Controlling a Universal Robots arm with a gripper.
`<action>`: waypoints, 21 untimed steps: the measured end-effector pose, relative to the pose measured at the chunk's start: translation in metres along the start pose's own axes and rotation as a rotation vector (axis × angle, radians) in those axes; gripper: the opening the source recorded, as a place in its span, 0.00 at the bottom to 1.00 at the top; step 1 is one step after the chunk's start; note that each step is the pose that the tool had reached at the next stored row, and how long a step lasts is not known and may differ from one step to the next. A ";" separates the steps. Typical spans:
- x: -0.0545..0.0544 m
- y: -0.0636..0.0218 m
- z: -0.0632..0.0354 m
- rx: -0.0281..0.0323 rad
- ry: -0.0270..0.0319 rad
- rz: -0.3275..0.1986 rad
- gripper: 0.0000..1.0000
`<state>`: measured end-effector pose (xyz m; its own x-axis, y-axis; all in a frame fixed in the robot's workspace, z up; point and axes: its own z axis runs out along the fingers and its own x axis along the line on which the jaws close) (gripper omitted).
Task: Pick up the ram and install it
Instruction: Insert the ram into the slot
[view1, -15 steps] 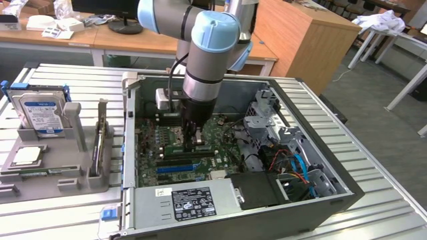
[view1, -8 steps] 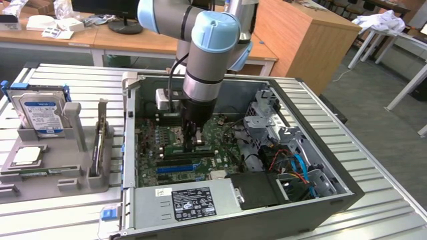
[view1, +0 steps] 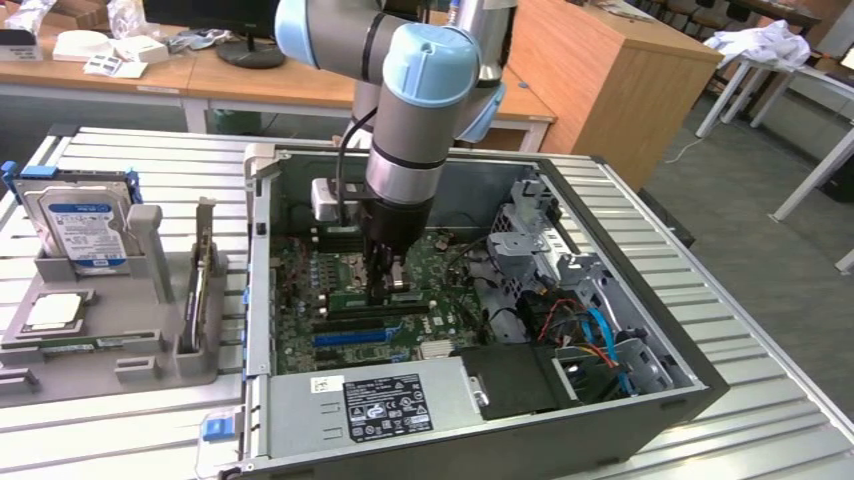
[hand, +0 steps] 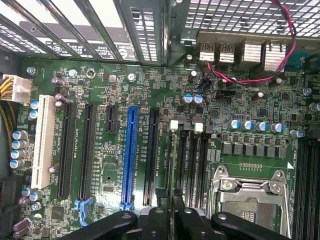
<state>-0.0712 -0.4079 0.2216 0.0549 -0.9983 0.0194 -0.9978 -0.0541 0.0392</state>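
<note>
Looking down past the gripper (hand: 169, 200), you see the green motherboard (hand: 100, 85) spread out flat. The black jaws stand close together with only a sliver between them, lined up with the nearest of the black memory slots (hand: 192, 155) — whether anything is pinched there I can't tell. Just beside those slots sits the silver processor socket (hand: 250, 197). A long blue slot (hand: 131, 155) runs between black expansion slots (hand: 89, 150), and a white slot (hand: 42, 142) lies beyond them, near a white plug (hand: 17, 89) with yellow wires. Red and black wires (hand: 250, 77) loop beside the rear ports (hand: 240, 52) — the case's metal grille (hand: 225, 15) is right behind.
</note>
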 end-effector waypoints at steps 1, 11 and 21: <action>0.000 0.0000 0.0000 0.0000 0.0000 0.000 0.13; 0.000 0.0000 0.0014 0.0000 0.0001 0.000 0.13; 0.000 0.0011 0.0029 -0.0001 0.0018 0.000 0.13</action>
<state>-0.0724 -0.4078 0.2187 0.0548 -0.9983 0.0212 -0.9978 -0.0540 0.0393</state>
